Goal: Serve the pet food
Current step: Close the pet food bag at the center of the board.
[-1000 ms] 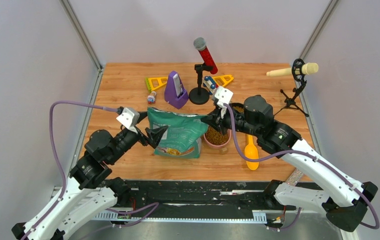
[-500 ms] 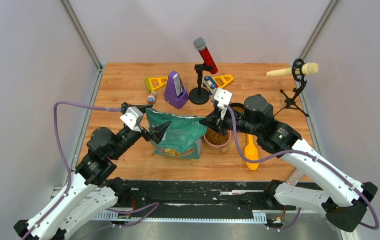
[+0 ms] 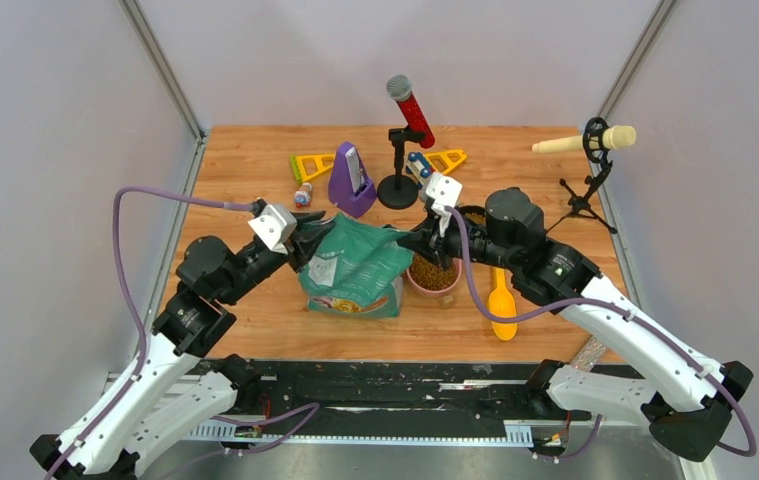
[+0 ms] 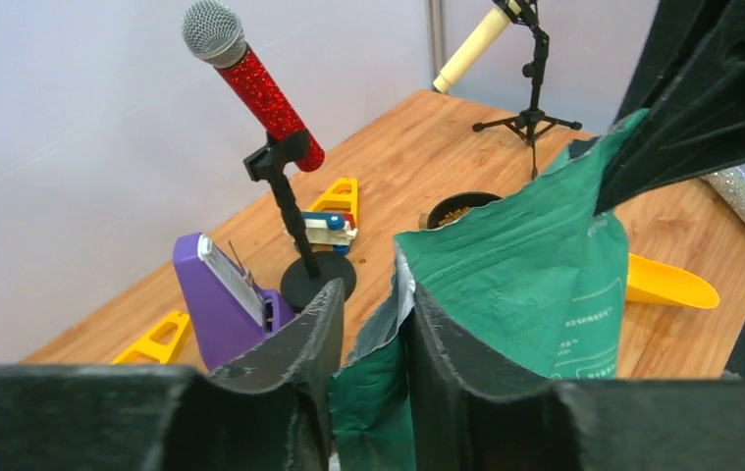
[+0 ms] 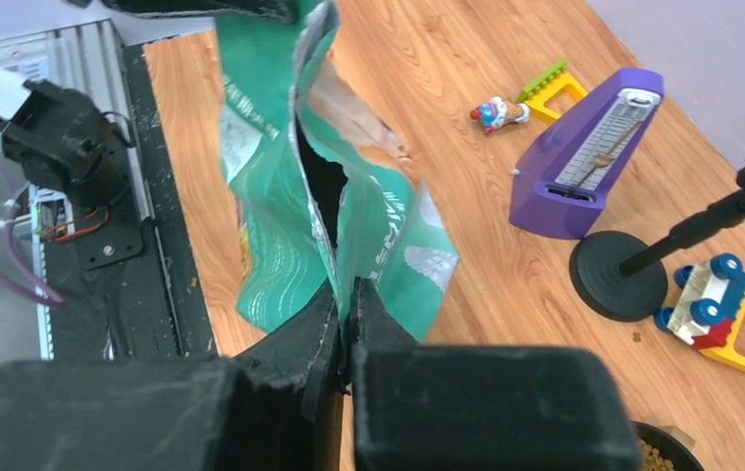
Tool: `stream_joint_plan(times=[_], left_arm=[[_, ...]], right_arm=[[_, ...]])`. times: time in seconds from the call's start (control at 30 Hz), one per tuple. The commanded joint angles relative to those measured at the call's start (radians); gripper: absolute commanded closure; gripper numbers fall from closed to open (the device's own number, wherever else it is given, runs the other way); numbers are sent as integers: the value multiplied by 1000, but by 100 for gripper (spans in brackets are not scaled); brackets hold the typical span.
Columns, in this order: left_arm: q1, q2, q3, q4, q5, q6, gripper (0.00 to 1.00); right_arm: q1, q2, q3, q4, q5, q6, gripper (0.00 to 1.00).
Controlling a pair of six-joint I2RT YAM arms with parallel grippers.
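Note:
The teal-green pet food bag point(image 3: 360, 275) stands at the table's middle, its torn top held up from the right side. My left gripper point(image 3: 313, 235) is at the bag's upper left corner. In the left wrist view, the left gripper point(image 4: 376, 294) has the bag point(image 4: 535, 265) edge between its closing fingers. My right gripper point(image 3: 410, 240) is shut on the upper right corner. The right wrist view shows the right gripper point(image 5: 345, 287) clamped on the bag point(image 5: 270, 196). Brown kibble fills a pink bowl point(image 3: 433, 275) beside the bag, under the right gripper.
A yellow scoop point(image 3: 502, 300) lies right of the bowl. A small black dish of kibble point(image 3: 475, 215) sits behind it. Further back are a purple metronome point(image 3: 352, 180), a red microphone on its stand point(image 3: 410, 110), yellow toys point(image 3: 313, 165) and a cream microphone point(image 3: 585, 142).
My left gripper has moved up and forward to the bag's upper left corner and is closing from wide open onto its edge. The bag top has crumpled. The right arm has stayed put.

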Motion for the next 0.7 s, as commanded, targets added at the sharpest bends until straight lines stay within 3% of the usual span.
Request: stream_joint_plan(times=[0.0,0.27,0.47,0.57,0.67], left_arm=[[-7,-46,11,-2,54,-9,70],[-8,-119,14,-73,-2,-102,100],[-7,-179,-2,-89,71,-145,100],[-8,-223,-8,-69,144,-148,100],[-9,-253,-9,-46,214,-139,100]], right_arm=[[6,15,90,130,152,48,100],[-14,78,148,151,293,39,100],[-94,157,210,148,469,62,100],[-158,180,237,148,419,76,100],[-212,189,243,149,226,59,100]])
